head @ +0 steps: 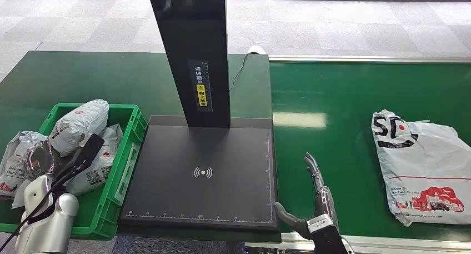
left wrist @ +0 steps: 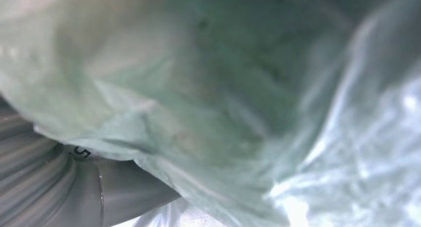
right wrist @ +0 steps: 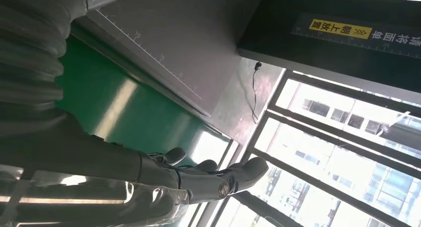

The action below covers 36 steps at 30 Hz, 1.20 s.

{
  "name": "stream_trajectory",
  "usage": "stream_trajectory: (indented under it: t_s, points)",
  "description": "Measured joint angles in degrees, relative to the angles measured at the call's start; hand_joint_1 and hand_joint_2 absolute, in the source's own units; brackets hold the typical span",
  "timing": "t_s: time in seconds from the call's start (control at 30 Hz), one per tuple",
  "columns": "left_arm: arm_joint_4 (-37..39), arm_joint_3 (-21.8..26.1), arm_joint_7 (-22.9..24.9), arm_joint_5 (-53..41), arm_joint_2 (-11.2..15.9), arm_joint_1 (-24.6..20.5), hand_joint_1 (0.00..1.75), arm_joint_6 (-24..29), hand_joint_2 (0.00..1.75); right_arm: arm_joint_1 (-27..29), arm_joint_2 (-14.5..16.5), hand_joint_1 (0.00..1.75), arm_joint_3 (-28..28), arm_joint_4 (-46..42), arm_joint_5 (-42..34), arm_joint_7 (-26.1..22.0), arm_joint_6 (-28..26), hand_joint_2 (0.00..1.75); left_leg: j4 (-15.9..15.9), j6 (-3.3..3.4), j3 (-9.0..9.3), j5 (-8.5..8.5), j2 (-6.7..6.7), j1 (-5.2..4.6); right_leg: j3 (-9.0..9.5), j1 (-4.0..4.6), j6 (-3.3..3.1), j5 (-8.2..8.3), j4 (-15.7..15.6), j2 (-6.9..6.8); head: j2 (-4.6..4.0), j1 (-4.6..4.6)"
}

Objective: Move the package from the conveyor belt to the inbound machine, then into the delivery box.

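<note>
Right hand (head: pixel 311 204): fingers apart and extended, holding nothing, poised at the near edge of the conveyor belt (head: pixel 333 98), just beside the scan plate's right border. The right wrist view shows the same fingers straight and bare, with the plate's ruler edge behind them.

Left hand (head: pixel 78 157): over the green delivery box (head: pixel 130 148), among the bagged parcels there. Its wrist view is pressed against pale crinkled plastic; whether the fingers are closed on a bag or merely resting against it cannot be told.

Package (head: pixel 425 168): white poly mailer with red and black print, lying flat on the belt, well apart from the right hand toward the far right. Inbound machine (head: pixel 203 170): dark plate with nothing on it, black post rising behind.

Risks, as judged from this layout:
- The mailer is soft and flat; an open hand coming down on it may pinch only a fold of film, and the bag could slide out mid-carry.
- The reach runs sideways along the belt; should the belt move, the package would drift off the aim point.
- A limp bag swung toward the plate may brush the post or hang over the plate edge.
- The delivery box is already heaped; another parcel may spill over its rim.
- The left hand may snag a bag when it lifts out.
</note>
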Motion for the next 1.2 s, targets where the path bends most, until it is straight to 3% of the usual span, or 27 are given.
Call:
stream_trajectory:
  t_s: [0.37, 0.5, 0.57, 0.67, 0.73, 0.9, 1.03, 1.13, 1.2]
  points:
    - [0.4, 0.0, 0.0, 0.0, 0.2, -0.1, 1.75, 0.0, 1.75, 0.0, 0.0, 0.0, 0.0, 0.0, 0.0, 0.0, 0.0, 1.75, 0.0, 0.0, 0.05, 0.0, 0.04, 0.0, 0.01, 0.0, 0.0, 0.0, 0.0, 0.02, 0.0, 0.0]
    - [0.4, 0.0, -0.2, 0.3, 0.3, -0.1, 0.0, 0.2, 0.0, 0.0, 0.0, 0.0, 0.0, 0.0, 0.0, 0.0, 0.0, 1.75, 0.0, 0.0, 0.06, 0.0, 0.05, 0.0, 0.01, 0.0, 0.0, 0.0, 0.0, 0.03, 0.0, -0.01]
    - [-0.7, -0.1, -4.1, 4.6, -0.3, 0.3, 0.0, 2.8, 0.0, 0.0, 0.0, 0.0, 0.0, 0.1, -0.1, 0.0, -0.1, 1.75, 0.0, 0.0, 0.07, 0.0, 0.04, -0.01, 0.01, -0.01, 0.0, 0.0, 0.0, 0.03, 0.0, -0.03]
    - [-7.3, -2.1, -14.4, 19.0, -2.4, 3.1, 0.0, 11.6, 0.0, -0.3, 0.0, 0.0, 0.1, 0.3, -0.7, 0.0, -0.9, 1.75, 0.0, 0.0, 0.06, 0.0, -0.01, -0.06, 0.03, -0.07, 0.01, -0.01, 0.0, 0.01, 0.0, -0.03]
    - [-11.9, -5.2, -16.2, 23.9, -3.5, 5.3, 0.0, 15.7, 0.0, -0.6, 0.0, 0.0, 0.2, 0.6, -1.0, 0.0, -1.5, 1.75, 0.0, 0.01, 0.02, -0.01, -0.08, -0.1, 0.02, -0.11, 0.03, -0.02, 0.0, -0.02, 0.0, 0.0]
    - [-18.6, -9.8, -20.5, 24.7, -4.5, 9.6, 0.0, 23.8, 0.0, -1.0, 0.0, 0.0, 0.3, 1.2, -1.8, -0.4, -2.3, 1.75, 0.0, 0.01, -0.04, -0.04, -0.11, -0.11, -0.03, -0.12, 0.03, -0.02, 0.0, -0.04, 0.0, -0.01]
    - [-22.9, -9.6, -29.1, 23.8, -6.8, 11.6, 0.0, 24.7, 0.0, -1.4, 0.0, 0.0, 0.7, 1.8, -2.3, -1.0, -2.5, 1.75, 0.0, 0.01, -0.06, -0.04, -0.16, -0.1, -0.04, -0.12, 0.03, -0.02, 0.0, -0.09, 0.0, -0.02]
    - [-25.7, -7.4, -37.9, 24.6, -10.2, 12.0, 0.0, 24.8, 0.0, -1.7, -0.1, 0.0, 0.9, 2.3, -2.6, -1.2, -2.7, 1.75, 0.0, 0.01, -0.06, -0.04, -0.18, -0.1, -0.03, -0.11, 0.03, -0.02, 0.0, -0.09, 0.0, -0.01]
    - [-27.1, -5.9, -40.9, 25.0, -12.3, 12.1, 0.0, 24.8, 0.0, -1.7, -0.1, 0.0, 1.0, 2.6, -2.8, -1.3, -2.9, 1.75, 0.0, 0.01, -0.06, -0.04, -0.18, -0.1, -0.03, -0.11, 0.03, -0.02, 0.0, -0.09, 0.0, -0.01]
